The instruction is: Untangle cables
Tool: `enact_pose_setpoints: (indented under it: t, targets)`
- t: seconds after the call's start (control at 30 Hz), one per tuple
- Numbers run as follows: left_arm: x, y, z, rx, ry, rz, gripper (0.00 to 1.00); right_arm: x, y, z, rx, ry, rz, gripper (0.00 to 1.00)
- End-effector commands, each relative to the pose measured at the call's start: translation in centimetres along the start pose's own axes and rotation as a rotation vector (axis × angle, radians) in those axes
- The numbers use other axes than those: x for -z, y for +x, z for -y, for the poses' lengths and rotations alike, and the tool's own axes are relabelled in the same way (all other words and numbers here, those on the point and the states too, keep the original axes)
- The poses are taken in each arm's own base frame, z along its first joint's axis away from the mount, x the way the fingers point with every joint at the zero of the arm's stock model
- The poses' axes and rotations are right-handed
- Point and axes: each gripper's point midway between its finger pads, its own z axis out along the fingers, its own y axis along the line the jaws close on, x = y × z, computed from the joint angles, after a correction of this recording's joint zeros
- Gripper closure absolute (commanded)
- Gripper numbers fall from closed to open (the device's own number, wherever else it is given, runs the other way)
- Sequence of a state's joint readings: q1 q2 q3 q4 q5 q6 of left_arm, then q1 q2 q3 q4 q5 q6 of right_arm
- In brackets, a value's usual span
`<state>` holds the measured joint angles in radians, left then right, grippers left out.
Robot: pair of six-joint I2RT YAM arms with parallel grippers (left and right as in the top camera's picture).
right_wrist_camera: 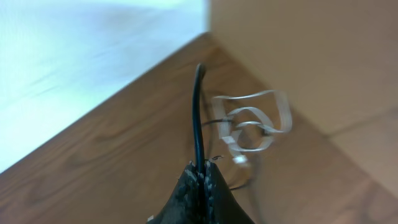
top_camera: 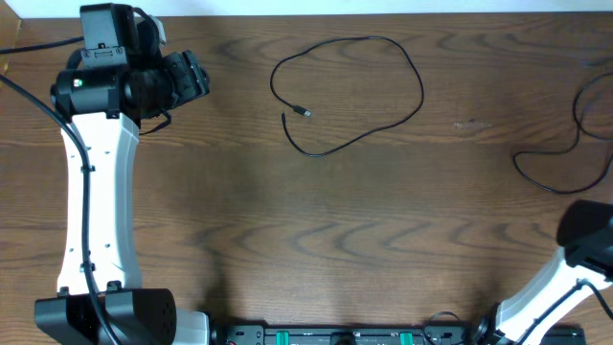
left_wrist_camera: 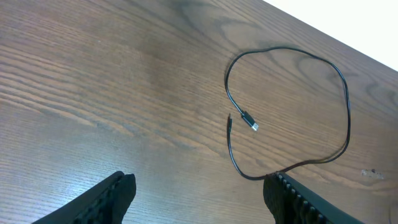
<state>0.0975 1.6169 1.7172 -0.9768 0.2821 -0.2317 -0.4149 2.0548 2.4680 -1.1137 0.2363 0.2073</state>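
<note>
— Across the overhead view, what carries everything?

— One brown wood-grain counter (top_camera: 316, 240), filling the frame. A pale strip (top_camera: 383, 8) runs beyond its far edge. The right wrist view shows a counter corner, with a bright blurred area (right_wrist_camera: 74, 62) on one side and a tan surface (right_wrist_camera: 311, 50) on the other.

— Arms?

— The left arm (top_camera: 96, 192), white-shelled, lies along the left side and reaches to the far-left corner. The right arm (top_camera: 546, 287) enters at the near-right corner, mostly out of frame.

— Open room?

— A wide stretch of wood grain lies between the two arms, across the middle and near half.

— Cables?

— The looped black cable (top_camera: 359, 38) lies flat at far centre in one open ring, well apart from both arms. A second black cable (top_camera: 565, 191) trails off the right edge, near the right arm. A white cable (right_wrist_camera: 285, 115), blurred, curls near the counter corner beyond the right fingers.

— Grippers?

— The left gripper (left_wrist_camera: 198, 183) has its fingers spread wide over the wood, with the ring ahead of it. The right gripper (right_wrist_camera: 202, 177) is closed, clamping a pinched black cable (right_wrist_camera: 199, 112) that rises upright from the fingertips. Whether that is the second black cable, I cannot tell.

— Small parts?

— A silver-tipped plug (left_wrist_camera: 250, 121) and the other end (left_wrist_camera: 229, 119) lie just beside each other, not touching.
</note>
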Motion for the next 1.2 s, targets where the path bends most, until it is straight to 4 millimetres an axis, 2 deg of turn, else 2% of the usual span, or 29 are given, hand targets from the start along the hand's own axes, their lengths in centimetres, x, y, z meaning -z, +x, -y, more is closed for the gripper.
enact_pose_setpoints:
  t: [0.0,0.07,0.2,0.23,0.4,0.43,0.5,0.6,0.63,0.73,0.77,0.93,1.03,1.17]
  targets:
    - [0.0,-0.3,-0.1,-0.002,-0.006,0.009,0.28,-0.3,-0.7,4.3,0.022,0.076,0.007,0.99]
    - [0.0,-0.3,-0.1,-0.001,-0.006,0.009,0.29,-0.7,-0.2,5.6,0.017,0.101,-0.016,0.99]
    - [0.0,-0.3,-0.1,-0.001,-0.006,0.009,0.29,-2.5,2.2,7.6,0.001,0.143,-0.112,0.99]
    - [0.0,-0.3,-0.1,-0.001,-0.006,0.009,0.29,-3.7,3.6,8.3,-0.007,0.161,-0.165,0.99]
    - [0.0,-0.3,-0.1,-0.001,-0.006,0.009,0.29,-7.6,7.7,10.2,-0.050,0.214,-0.307,0.99]
    - [0.0,-0.3,-0.1,-0.001,-0.006,0.008,0.29,-8.5,8.4,10.6,-0.062,0.224,-0.330,0.96]
    - [0.0,-0.3,-0.1,-0.001,-0.006,0.008,0.29,-9.9,9.7,11.1,-0.071,0.232,-0.372,0.80]
    - [0.0,-0.3,-0.1,-0.001,-0.006,0.009,0.29,-11.3,11.4,11.6,-0.075,0.231,-0.426,0.30]
    - [0.0,-0.3,-0.1,-0.001,-0.006,0.009,0.29,-11.5,11.7,11.5,-0.077,0.225,-0.436,0.19]
    - [0.0,-0.3,-0.1,-0.001,-0.006,0.010,0.28,-11.3,11.5,11.2,-0.085,0.200,-0.435,0.03]
    - [0.0,-0.3,-0.1,-0.001,-0.006,0.010,0.29,-11.1,11.2,11.1,-0.088,0.193,-0.428,0.01]
    - [0.0,-0.3,-0.1,-0.001,-0.006,0.009,0.29,-8.9,9.3,8.0,-0.060,0.033,-0.389,0.01]
    - [0.0,-0.3,-0.1,-0.001,-0.006,0.009,0.29,-7.0,8.5,4.9,-0.005,-0.100,-0.369,0.01]
    - [0.0,-0.3,-0.1,-0.002,-0.006,0.010,0.29,-3.4,8.1,-2.1,0.147,-0.383,-0.338,0.03]
